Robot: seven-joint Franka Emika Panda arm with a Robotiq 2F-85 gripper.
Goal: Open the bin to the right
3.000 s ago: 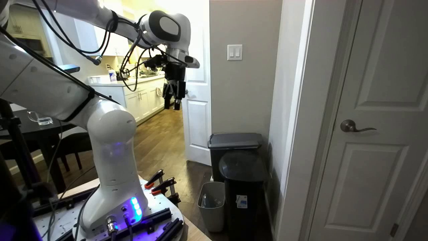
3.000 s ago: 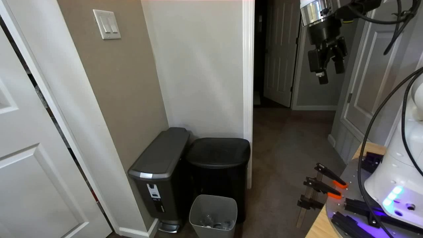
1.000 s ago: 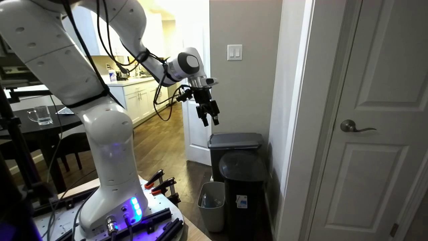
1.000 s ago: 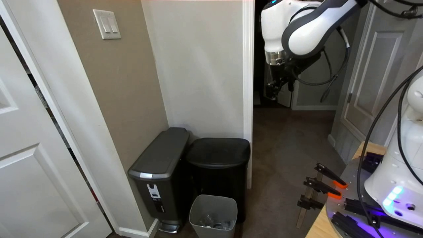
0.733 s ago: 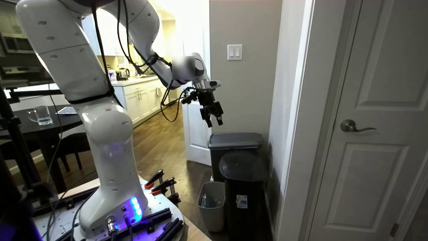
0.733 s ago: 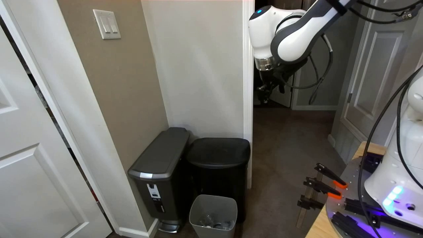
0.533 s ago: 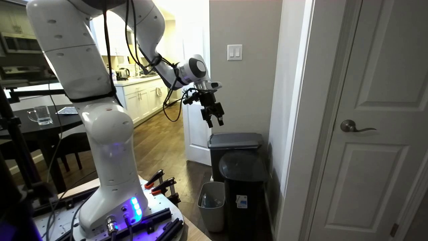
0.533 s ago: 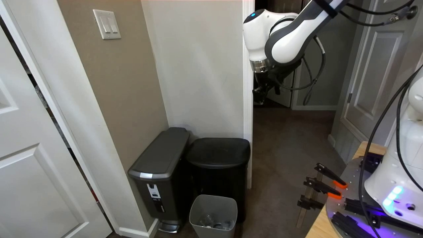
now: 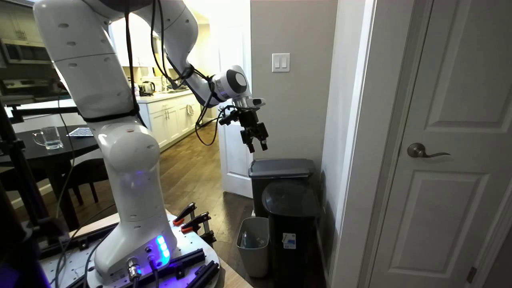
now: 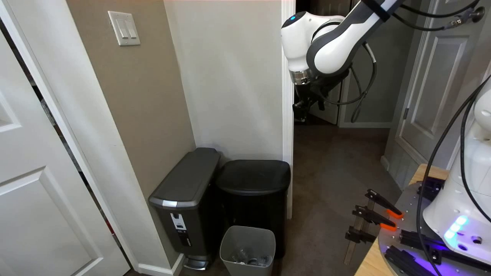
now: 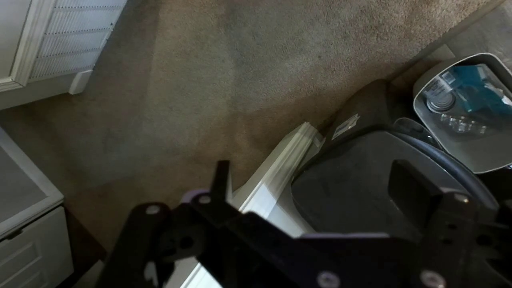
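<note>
Nearest in the wrist view, the black two-fingered tool (image 11: 314, 176) is spread wide, one finger crossing in front of the tall smooth-lidded black bin (image 11: 354, 178), which stands closed in both exterior views (its inside is hidden). Just beside that bin, the small grey open-topped plastic wastebasket (image 11: 478, 150) holds a teal packet (image 11: 474, 86) and clear plastic pieces (image 11: 461, 123). Farther off in an exterior view, behind the black bin, stands a charcoal bin with a long grey lid (image 9: 280, 170), also closed.
</note>
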